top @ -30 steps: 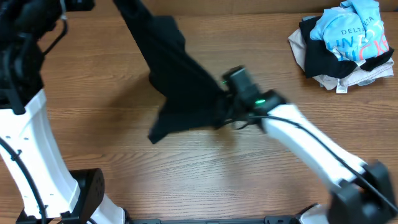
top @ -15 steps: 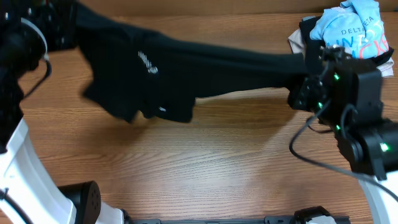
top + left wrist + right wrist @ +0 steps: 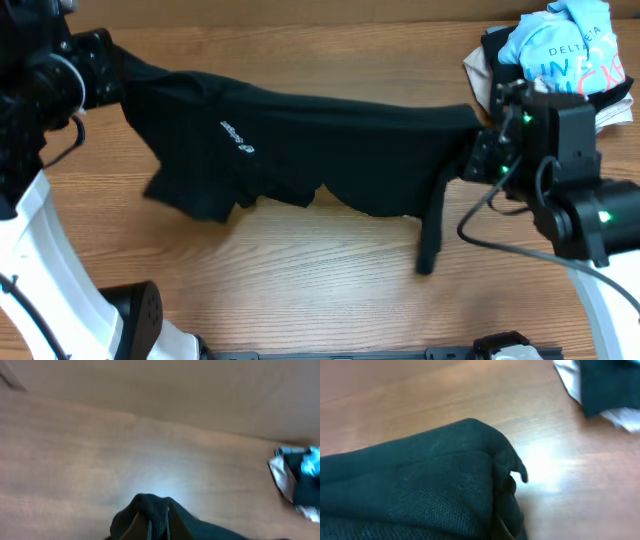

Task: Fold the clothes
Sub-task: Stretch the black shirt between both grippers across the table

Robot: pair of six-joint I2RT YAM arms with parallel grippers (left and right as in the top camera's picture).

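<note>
The black shirt point(image 3: 300, 140) hangs stretched in the air across the table, a small white logo facing up near its left part. My left gripper point(image 3: 112, 70) is shut on the shirt's left end at the far left. My right gripper point(image 3: 478, 140) is shut on its right end, and a strip of fabric dangles below that end. In the left wrist view the black fabric point(image 3: 155, 517) bunches between the fingers. In the right wrist view the black mesh fabric point(image 3: 420, 485) fills the lower left and hides the fingers.
A pile with the light-blue lettered tee point(image 3: 560, 50), a beige garment point(image 3: 485, 80) and dark cloth lies at the back right, just behind my right arm. The pile's edge shows in the left wrist view point(image 3: 297, 480) and right wrist view point(image 3: 600, 385). The wooden table point(image 3: 300, 290) lies beneath.
The arms have pulled apart, left gripper to the far left and right gripper to the right. The shirt went from a bunched drape to a wide stretched span, then sagged lower.
</note>
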